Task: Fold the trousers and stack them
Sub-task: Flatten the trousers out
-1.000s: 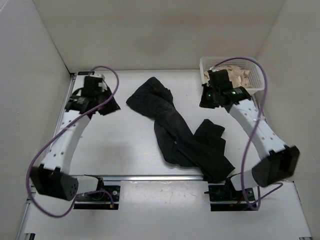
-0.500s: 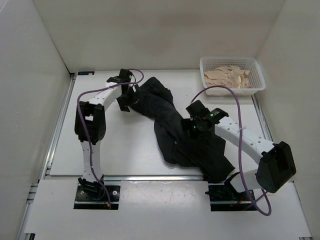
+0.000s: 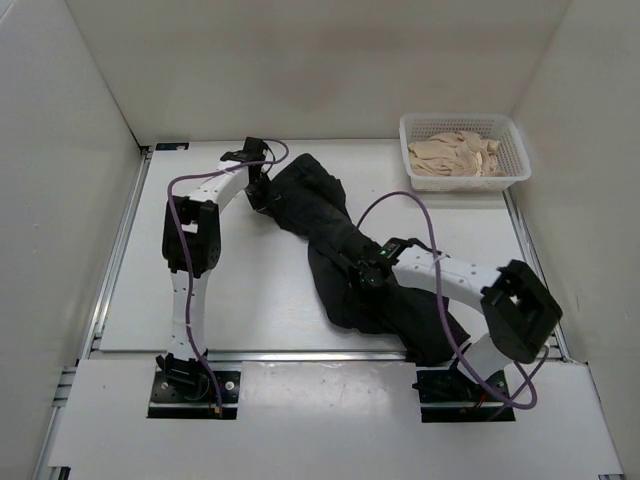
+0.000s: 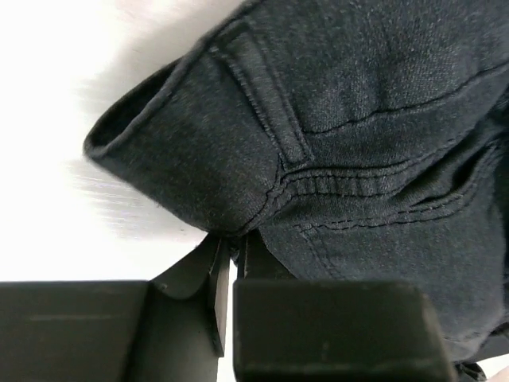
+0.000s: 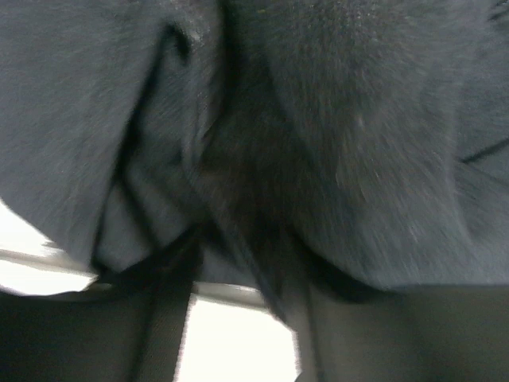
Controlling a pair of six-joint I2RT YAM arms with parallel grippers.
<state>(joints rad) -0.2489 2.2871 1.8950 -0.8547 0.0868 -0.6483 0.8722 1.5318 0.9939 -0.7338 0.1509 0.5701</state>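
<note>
Currently, the trousers (image 3: 335,240) lie crumpled on the white table (image 3: 250,290), running diagonally from the far centre toward the near right edge, with one end bunched close to the right arm's base. The left gripper (image 3: 262,188) sits at the far left end of the garment. In the left wrist view its fingers (image 4: 208,269) are pressed nearly together, pinching a stitched seam edge of the dark fabric at their tips. The right gripper (image 3: 360,272) is lowered onto the middle of the garment, where the cloth is folded over itself. In the right wrist view a blurred fold of fabric hangs between the right arm's fingers (image 5: 151,334), and it cannot be determined whether the jaws grip it. A white basket (image 3: 470,180) holding beige cloth (image 3: 455,155) stands at the far right corner, well apart from the trousers.
</note>
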